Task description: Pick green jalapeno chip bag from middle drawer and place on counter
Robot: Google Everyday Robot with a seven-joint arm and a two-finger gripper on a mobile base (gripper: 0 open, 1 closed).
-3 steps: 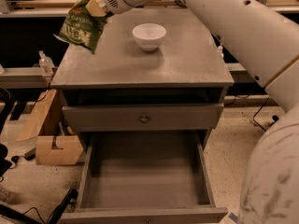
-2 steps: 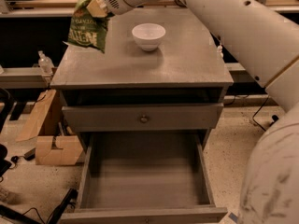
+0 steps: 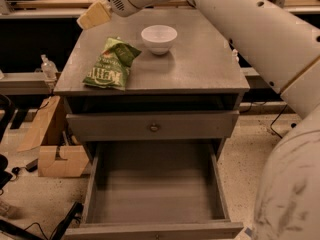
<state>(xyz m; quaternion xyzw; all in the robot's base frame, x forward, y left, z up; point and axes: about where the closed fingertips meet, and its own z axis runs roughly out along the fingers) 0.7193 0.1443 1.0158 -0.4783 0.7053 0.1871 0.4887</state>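
The green jalapeno chip bag (image 3: 111, 64) lies flat on the left front part of the counter (image 3: 200, 59), free of the gripper. My gripper (image 3: 94, 15) hangs above the counter's back left corner, up and left of the bag, open and empty. The middle drawer (image 3: 155, 189) is pulled out below, its grey floor bare. My white arm reaches in from the upper right.
A white bowl (image 3: 159, 38) stands on the counter just right of the bag. A shut drawer front with a round knob (image 3: 154, 127) sits above the open drawer. A cardboard box (image 3: 55, 156) and cables lie on the floor at left. My white body (image 3: 290, 184) fills the lower right.
The bag was held in the gripper above the counter's left edge; now it lies on the counter, let go. The gripper has opened.
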